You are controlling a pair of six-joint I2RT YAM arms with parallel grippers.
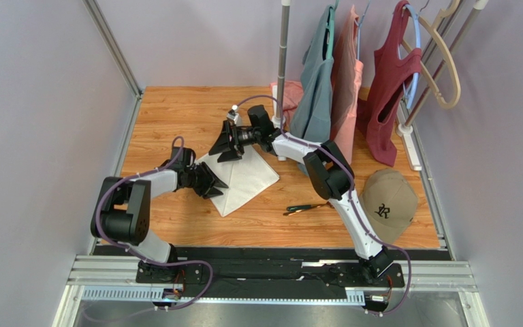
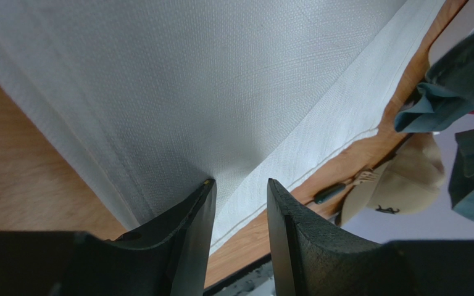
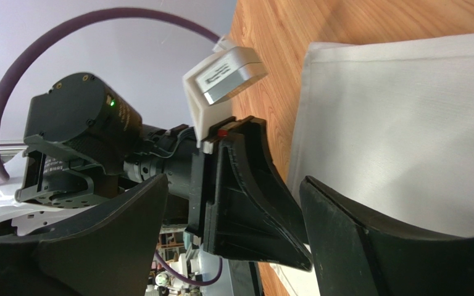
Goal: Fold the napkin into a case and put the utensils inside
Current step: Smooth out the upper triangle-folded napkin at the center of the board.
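Note:
The white napkin (image 1: 247, 178) lies folded on the wooden table, its hemmed edge showing in the left wrist view (image 2: 320, 142). My left gripper (image 1: 214, 184) is at the napkin's near-left edge, open, with nothing between its fingers (image 2: 241, 185); one fingertip (image 2: 203, 188) rests against the cloth. My right gripper (image 1: 228, 143) hovers over the napkin's far-left corner, open wide and empty (image 3: 234, 182), facing the left gripper (image 3: 245, 209). The utensils (image 1: 306, 207), with dark handles, lie on the table to the right of the napkin; one handle (image 2: 331, 193) shows in the left wrist view.
A tan cap (image 1: 388, 197) sits at the right, just beyond the utensils. Shirts (image 1: 325, 75) hang on a rack at the back right, with a pole (image 1: 283, 61) standing behind the right gripper. Grey walls close in the table on both sides.

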